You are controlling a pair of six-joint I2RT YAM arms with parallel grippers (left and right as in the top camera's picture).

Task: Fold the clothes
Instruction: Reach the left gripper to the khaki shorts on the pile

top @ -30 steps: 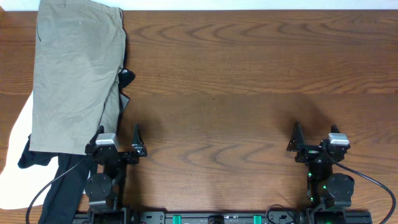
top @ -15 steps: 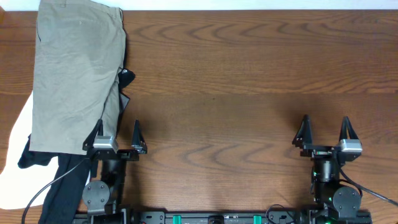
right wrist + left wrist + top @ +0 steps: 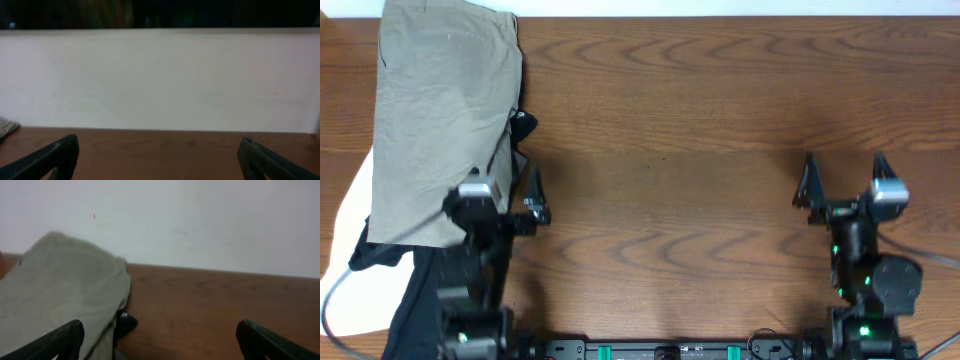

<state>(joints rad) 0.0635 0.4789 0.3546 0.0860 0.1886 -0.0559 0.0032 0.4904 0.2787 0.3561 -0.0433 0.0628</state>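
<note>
I see a brown wood-grain table [image 3: 700,120], with a plain white wall [image 3: 160,80] behind its far edge. The light khaki cotton shorts [image 3: 440,120] lie on its left end (black cloth [image 3: 425,290] beneath). My left gripper [image 3: 505,185] and right gripper [image 3: 844,165] hover near its front edge, both spread wide, empty.

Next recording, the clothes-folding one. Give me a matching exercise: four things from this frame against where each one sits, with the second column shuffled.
Things:
1. khaki shorts
2. black garment
3. white garment
4. right gripper

Places:
A. over bare wood on the right side of the table, fingers apart
B. at the left edge, showing from under the other two
C. topmost, reaching the far edge
D. under the shorts, trailing toward the near edge

Pairs: 1-C, 2-D, 3-B, 4-A
</note>
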